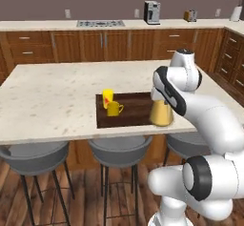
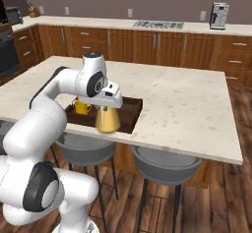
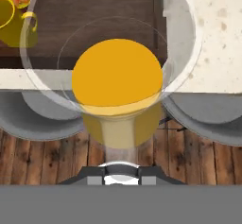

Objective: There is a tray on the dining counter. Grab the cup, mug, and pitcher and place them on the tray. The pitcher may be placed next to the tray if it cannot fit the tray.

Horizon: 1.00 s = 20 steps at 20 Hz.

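The dark brown tray [image 1: 128, 115] lies near the front edge of the dining counter [image 1: 52, 101]. The tall yellow cup [image 1: 108, 96] with its red mark and the short yellow mug [image 1: 114, 108] stand side by side at the tray's left end. My gripper [image 2: 107, 109] points down, shut on the handle of the glass pitcher [image 2: 107, 121] with orange liquid. The pitcher [image 1: 162, 115] is upright at the tray's near right corner, partly over the counter's front edge. Whether its base touches the tray I cannot tell. From the hand view I look straight down into the pitcher [image 3: 117, 74], with the mug [image 3: 14, 24] at upper left.
Grey bar stools [image 1: 119, 148] stand under the counter's front edge, over a wooden floor. The back counter carries a coffee machine [image 1: 152, 12], a toaster [image 1: 190, 15] and a cooktop [image 1: 100, 23]. Bare stone lies left and right of the tray.
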Motion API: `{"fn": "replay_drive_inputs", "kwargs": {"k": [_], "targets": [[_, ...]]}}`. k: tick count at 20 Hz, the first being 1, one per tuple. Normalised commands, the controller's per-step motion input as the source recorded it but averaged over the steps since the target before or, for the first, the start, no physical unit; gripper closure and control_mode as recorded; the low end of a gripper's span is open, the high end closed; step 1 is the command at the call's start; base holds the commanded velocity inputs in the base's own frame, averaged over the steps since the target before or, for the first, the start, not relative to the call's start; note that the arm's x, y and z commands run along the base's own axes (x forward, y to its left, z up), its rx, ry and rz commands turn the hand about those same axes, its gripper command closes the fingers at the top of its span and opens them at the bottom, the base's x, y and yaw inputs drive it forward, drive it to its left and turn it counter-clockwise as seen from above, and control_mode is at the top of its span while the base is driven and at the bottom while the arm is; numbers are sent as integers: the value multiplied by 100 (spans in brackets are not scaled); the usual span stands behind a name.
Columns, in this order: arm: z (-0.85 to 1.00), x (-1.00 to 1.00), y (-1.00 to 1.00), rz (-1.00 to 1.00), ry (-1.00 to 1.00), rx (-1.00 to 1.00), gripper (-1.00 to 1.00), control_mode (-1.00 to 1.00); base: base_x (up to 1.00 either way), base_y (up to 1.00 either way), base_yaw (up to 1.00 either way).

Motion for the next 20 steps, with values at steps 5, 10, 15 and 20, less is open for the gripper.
{"fn": "replay_drive_inputs", "kwargs": {"k": [5,10,15,20], "targets": [[0,0,0,0,0,0,100,100,41,0,17],[0,0,0,0,0,0,100,100,28,-8,-7],[0,0,0,0,0,0,100,100,48,0,-12],[0,0,0,0,0,0,100,100,49,0,-9]]}}
